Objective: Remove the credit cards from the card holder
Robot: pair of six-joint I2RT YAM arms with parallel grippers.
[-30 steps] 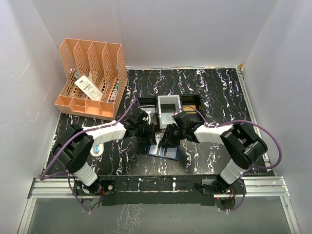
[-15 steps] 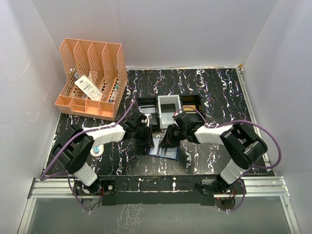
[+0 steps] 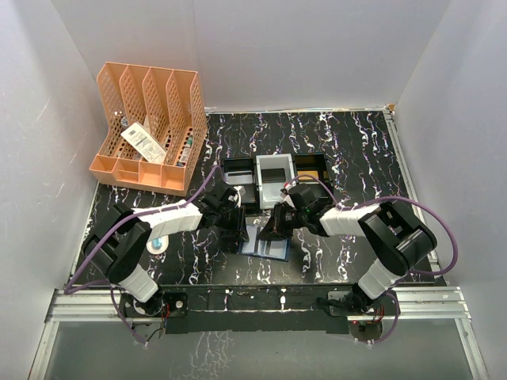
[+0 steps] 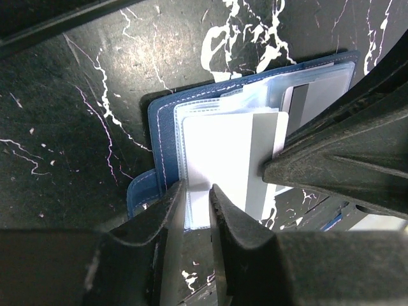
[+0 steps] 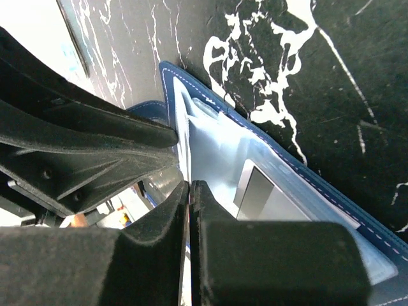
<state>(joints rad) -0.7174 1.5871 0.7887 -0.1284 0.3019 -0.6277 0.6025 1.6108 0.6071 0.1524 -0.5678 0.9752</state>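
The navy card holder (image 3: 268, 246) lies open on the black marbled table, between my two grippers. Its clear inner sleeves show in the left wrist view (image 4: 162, 127) and the right wrist view (image 5: 306, 169). A white credit card with a grey band (image 4: 223, 153) sticks up from the sleeves, and a grey one (image 4: 319, 102) sits in a pocket. My left gripper (image 3: 240, 231) (image 4: 196, 192) is closed to a narrow gap at the holder's near left edge. My right gripper (image 3: 275, 228) (image 5: 190, 186) is shut on the white card's thin edge.
Black and grey trays (image 3: 273, 170) stand just behind the holder. An orange file rack (image 3: 146, 127) fills the back left corner. A pale blue oval case (image 3: 158, 243) lies by the left arm. White walls close in three sides.
Both grippers have narrowed their jaws. The left one has slid slightly toward the holder's left edge, and the right one has clamped fully on the card's edge.
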